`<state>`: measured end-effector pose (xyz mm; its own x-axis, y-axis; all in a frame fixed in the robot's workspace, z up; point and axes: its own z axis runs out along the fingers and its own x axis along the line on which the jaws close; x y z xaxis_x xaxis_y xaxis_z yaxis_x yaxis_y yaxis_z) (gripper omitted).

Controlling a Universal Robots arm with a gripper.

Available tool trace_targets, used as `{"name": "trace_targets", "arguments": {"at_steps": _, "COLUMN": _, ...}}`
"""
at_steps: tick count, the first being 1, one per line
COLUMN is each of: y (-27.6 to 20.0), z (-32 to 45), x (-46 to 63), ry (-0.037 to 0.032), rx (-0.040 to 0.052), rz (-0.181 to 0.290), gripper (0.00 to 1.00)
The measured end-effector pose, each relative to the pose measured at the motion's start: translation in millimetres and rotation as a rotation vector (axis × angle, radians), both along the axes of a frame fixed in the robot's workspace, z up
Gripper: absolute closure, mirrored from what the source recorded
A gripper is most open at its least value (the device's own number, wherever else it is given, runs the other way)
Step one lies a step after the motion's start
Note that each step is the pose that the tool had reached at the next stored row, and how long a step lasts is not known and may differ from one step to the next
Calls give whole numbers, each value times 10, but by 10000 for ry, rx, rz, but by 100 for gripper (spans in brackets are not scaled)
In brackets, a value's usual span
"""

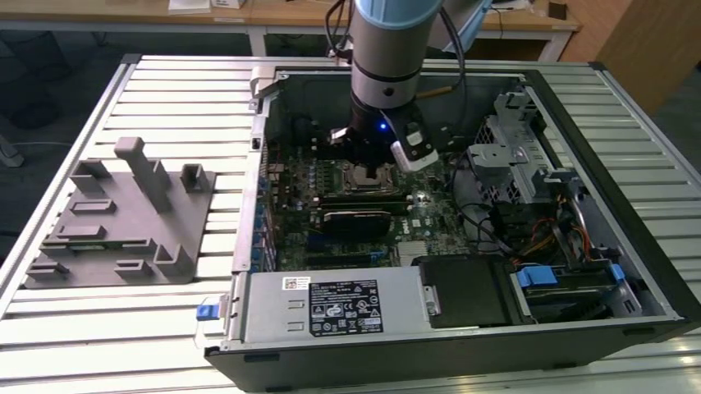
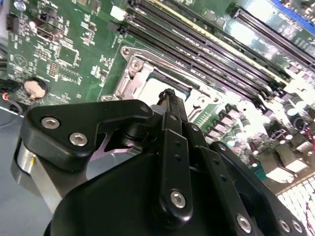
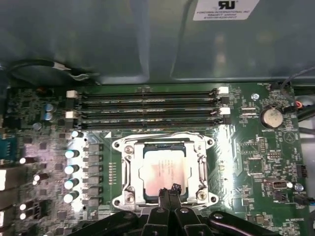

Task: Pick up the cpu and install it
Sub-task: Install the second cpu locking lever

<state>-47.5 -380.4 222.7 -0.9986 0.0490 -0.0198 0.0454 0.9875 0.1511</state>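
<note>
The cpu, a pale silvery square chip, lies flat inside the metal socket frame on the green motherboard. My gripper hangs just over the chip's edge with its two black fingers pressed together and nothing between them. The second wrist view has the same fingertips meeting at the cpu in the socket. In the exterior view the arm reaches down into the open computer case, with the gripper right above the socket.
Memory slots run beside the socket, capacitors on its other side. A metal drive cage and cables stand at the exterior view's right, a power supply in front. A grey tray with upright posts lies outside the case.
</note>
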Motion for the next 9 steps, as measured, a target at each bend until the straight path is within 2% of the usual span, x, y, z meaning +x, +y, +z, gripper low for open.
{"name": "trace_targets", "arguments": {"at_steps": 2, "y": 12, "z": -12, "x": -2, "ry": -83, "rx": -2, "rz": -97, "gripper": 89}}
{"name": "trace_targets", "arguments": {"at_steps": 4, "y": 42, "z": -32, "x": -4, "ry": -129, "rx": -2, "rz": -180, "gripper": 89}}
{"name": "trace_targets", "arguments": {"at_steps": 7, "y": 96, "z": -49, "x": -5, "ry": -137, "rx": -2, "rz": -207, "gripper": 89}}
{"name": "trace_targets", "arguments": {"at_steps": 9, "y": 115, "z": -52, "x": -6, "ry": -136, "rx": -13, "rz": -207, "gripper": 89}}
